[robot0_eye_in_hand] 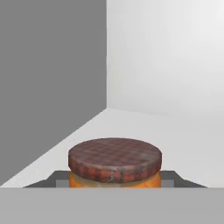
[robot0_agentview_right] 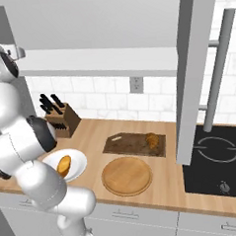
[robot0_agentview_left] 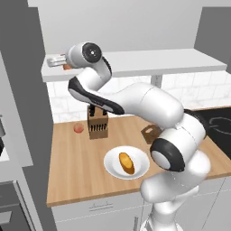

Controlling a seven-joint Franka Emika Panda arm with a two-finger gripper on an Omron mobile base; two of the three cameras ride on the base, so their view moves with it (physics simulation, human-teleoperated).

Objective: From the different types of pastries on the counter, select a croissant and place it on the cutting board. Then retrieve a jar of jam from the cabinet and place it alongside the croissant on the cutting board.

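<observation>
Up at the upper left of the left base view, the arm reaches onto the cabinet (robot0_agentview_left: 135,61) shelf, and the gripper (robot0_agentview_left: 63,63) sits at the shelf's left end with a bit of orange-brown showing at its tip. Looking along the hand, the jar of jam (robot0_eye_in_hand: 114,162) stands upright at the bottom centre of the frame, its dark brown lid facing up and a strip of orange glass beneath it, with the dark fingertips (robot0_eye_in_hand: 168,177) pressed in at either side of the jar; the gripper is clamped on it. The jar rests on the pale shelf floor, close to the corner where the dark grey side wall meets the white back. Down on the counter (robot0_agentview_right: 144,187), in the middle of the right base view, the cutting board (robot0_agentview_right: 134,144) lies flat with the croissant (robot0_agentview_right: 152,140) on its right end. Just in front of the board sits a round wooden plate (robot0_agentview_right: 127,176). Toward the lower left of that view a white plate (robot0_agentview_right: 76,167) holds the golden roll (robot0_agentview_right: 64,166). A knife block (robot0_agentview_left: 98,126) stands near the wall in the middle of the left base view, with a small pinkish fruit (robot0_agentview_left: 78,128) just to its left.
</observation>
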